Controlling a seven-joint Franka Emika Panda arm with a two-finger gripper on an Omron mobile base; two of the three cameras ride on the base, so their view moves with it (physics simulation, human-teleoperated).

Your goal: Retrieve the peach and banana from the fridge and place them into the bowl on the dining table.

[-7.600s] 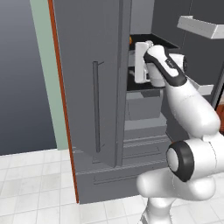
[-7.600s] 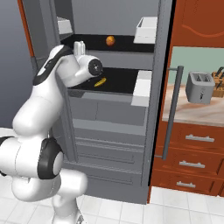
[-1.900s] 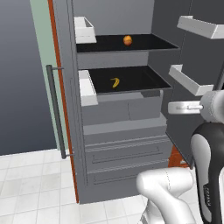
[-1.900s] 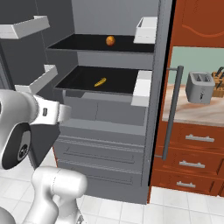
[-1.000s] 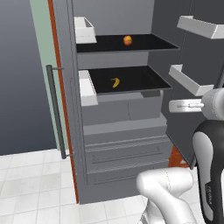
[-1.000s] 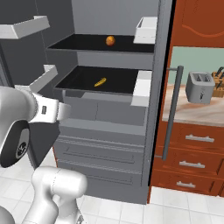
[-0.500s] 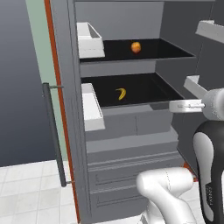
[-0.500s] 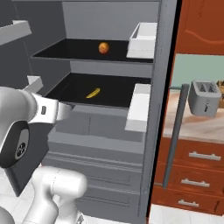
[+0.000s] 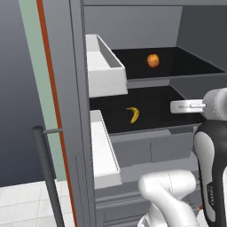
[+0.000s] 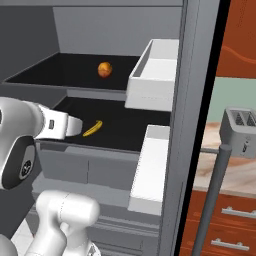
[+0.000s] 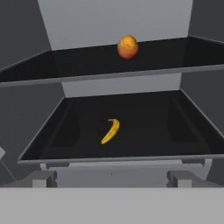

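Grey claw [image 11: 112, 178] | spread wide | empty | facing banana [image 11: 110, 131]

peach [image 11: 127, 47] on upper shelf, banana [image 11: 110, 131] below, pincer [image 11: 111, 178] seemingly open

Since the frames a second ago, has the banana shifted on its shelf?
No. The banana lies mid-shelf below the peach as before; the base drove closer to the fridge.
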